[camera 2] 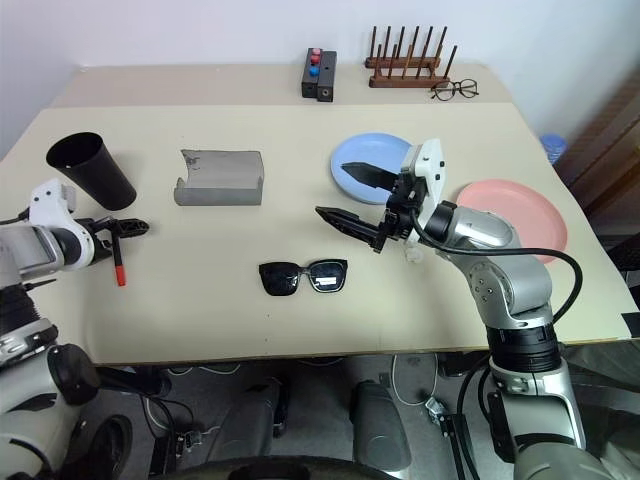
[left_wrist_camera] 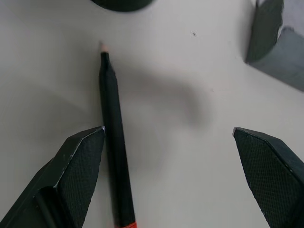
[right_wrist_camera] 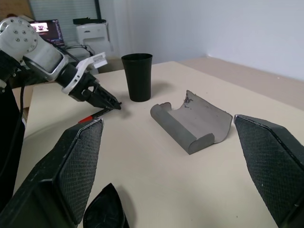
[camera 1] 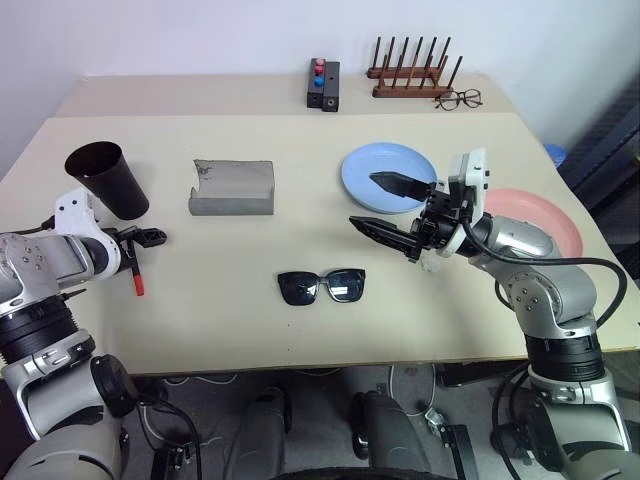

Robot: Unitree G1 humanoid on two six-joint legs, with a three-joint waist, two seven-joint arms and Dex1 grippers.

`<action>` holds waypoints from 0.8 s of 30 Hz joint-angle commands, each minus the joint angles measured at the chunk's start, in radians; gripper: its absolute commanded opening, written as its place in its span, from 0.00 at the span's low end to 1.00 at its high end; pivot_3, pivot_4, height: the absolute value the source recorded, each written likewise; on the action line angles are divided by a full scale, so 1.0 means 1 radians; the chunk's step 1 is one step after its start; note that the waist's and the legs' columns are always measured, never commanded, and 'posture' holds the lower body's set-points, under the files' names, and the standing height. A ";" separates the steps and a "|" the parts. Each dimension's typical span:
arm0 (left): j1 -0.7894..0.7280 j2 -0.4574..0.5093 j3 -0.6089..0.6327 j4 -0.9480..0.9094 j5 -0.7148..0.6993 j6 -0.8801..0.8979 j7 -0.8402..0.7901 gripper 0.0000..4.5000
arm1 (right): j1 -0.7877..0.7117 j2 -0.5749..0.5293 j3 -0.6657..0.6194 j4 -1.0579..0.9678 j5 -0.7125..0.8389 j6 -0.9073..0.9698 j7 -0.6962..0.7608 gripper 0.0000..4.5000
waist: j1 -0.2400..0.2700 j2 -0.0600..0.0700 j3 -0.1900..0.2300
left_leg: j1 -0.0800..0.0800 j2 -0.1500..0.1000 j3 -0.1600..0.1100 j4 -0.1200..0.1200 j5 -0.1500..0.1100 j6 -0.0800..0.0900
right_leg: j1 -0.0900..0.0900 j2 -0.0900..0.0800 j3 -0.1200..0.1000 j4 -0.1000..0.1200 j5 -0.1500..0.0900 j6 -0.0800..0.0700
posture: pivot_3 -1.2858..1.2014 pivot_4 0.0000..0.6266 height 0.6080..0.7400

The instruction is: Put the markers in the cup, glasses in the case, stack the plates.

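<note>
The left gripper [camera 1: 150, 237] is hanging low over the marker [left_wrist_camera: 113, 156] near the table's [camera 1: 300, 340] 9 o'clock edge, jaws spread wide, the marker lying just inside one finger [left_wrist_camera: 76, 175] and not gripped. The cup [camera 1: 108, 179] is standing just past it toward 10 o'clock, so it's kinda tight there. The case [camera 1: 233, 187] is lying open at about 11. The sunglasses [camera 1: 322, 286] are sitting alone at 6 with lots of bare table around. The right gripper [camera 1: 385, 205] is hovering, jaws wide apart and empty, beside the blue plate [camera 1: 370, 165] at 1 o'clock; the pink plate [camera 1: 550, 220] is hugging the 3 o'clock edge.
</note>
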 commanded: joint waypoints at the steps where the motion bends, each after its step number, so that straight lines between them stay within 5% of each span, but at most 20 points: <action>1: 0.003 0.050 -0.030 -0.006 0.002 0.014 -0.016 0.99 | -0.003 -0.003 -0.020 -0.042 0.018 0.000 -0.001 1.00 | 0.001 0.000 0.000 | 0.000 0.000 0.000 0.000 0.000 0.000 | 0.000 0.000 0.000 0.000 0.000 0.000 | 0.52 0.24 1.00; 9: -0.007 0.126 -0.141 0.075 0.024 0.048 -0.019 0.99 | 0.000 -0.003 -0.021 -0.042 0.015 0.000 -0.006 1.00 | 0.002 0.000 0.000 | 0.000 0.000 0.000 0.000 0.000 0.000 | 0.000 0.000 0.000 -0.001 -0.002 -0.003 | 0.52 0.24 1.00; 12: -0.026 0.145 -0.157 0.120 0.031 0.042 -0.026 0.81 | 0.000 -0.002 -0.022 -0.042 0.015 0.000 -0.008 1.00 | -0.001 0.001 0.000 | 0.001 0.000 0.000 -0.001 0.000 0.000 | 0.000 0.000 0.000 -0.001 -0.002 -0.003 | 0.52 0.24 1.00; 19: -0.050 0.155 -0.198 0.180 0.023 0.025 -0.056 0.01 | 0.009 -0.004 -0.025 -0.048 0.017 0.001 -0.012 1.00 | 0.007 0.001 0.000 | 0.000 0.000 0.000 -0.001 0.000 0.000 | 0.000 0.000 0.001 -0.001 -0.002 -0.003 | 0.52 0.24 1.00; 24: -0.042 0.153 -0.212 0.170 0.016 0.001 -0.076 0.00 | 0.011 -0.007 -0.027 -0.052 0.016 0.002 -0.018 1.00 | 0.007 0.001 0.000 | 0.000 0.000 0.000 -0.001 0.000 -0.001 | 0.000 -0.001 0.001 -0.001 -0.002 -0.003 | 0.52 0.24 1.00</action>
